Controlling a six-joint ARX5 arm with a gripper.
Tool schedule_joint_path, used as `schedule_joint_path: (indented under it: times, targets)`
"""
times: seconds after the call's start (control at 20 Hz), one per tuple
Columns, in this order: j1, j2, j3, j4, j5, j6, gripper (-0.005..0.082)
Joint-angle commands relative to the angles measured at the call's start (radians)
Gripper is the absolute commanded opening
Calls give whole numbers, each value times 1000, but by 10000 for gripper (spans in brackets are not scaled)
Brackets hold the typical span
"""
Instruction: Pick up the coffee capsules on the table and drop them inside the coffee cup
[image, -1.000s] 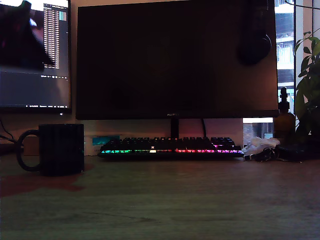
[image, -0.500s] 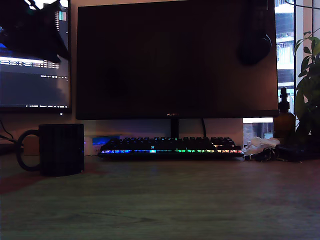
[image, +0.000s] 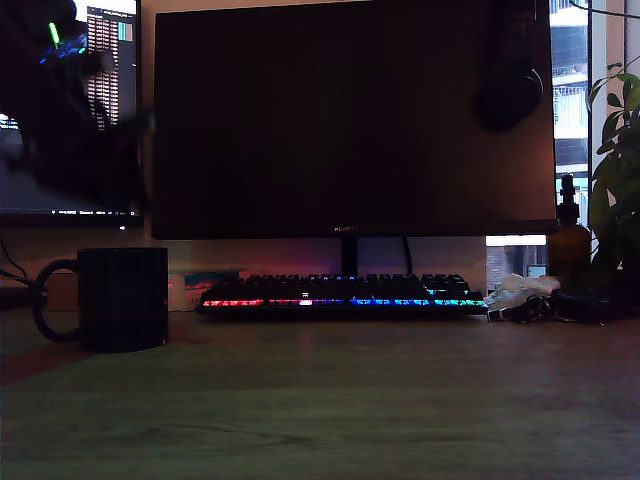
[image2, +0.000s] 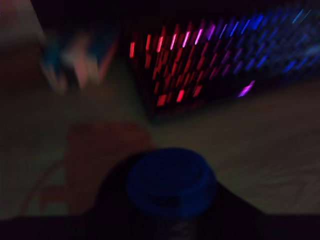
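Your hand (image2: 172, 220) is gripping the blue capsule (image2: 171, 181) above the mug (image: 122, 298); bare table (image: 380, 400) is stretching toward the keyboard (image: 340, 296).

In the upper left of the exterior view, the dark blurred arm (image: 75, 120) now hangs lower and larger than half a second ago, covering most of the left monitor (image: 110, 60) above the coffee cup (image: 122, 298). The keyboard (image: 340, 295) backlight now runs red at its left to blue and cyan at its right.
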Motion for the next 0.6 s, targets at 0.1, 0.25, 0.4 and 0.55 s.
schedule_joint_path:
  times: [0.1,0.25,0.4,0.55]
  targets:
    - [10,18,-4,-6,-11,15,181]
    - [20,18,-4,-30,-10,17,181]
    - [21,18,-4,-63,-11,18,181]
    - [26,18,-4,-74,-14,18,181]
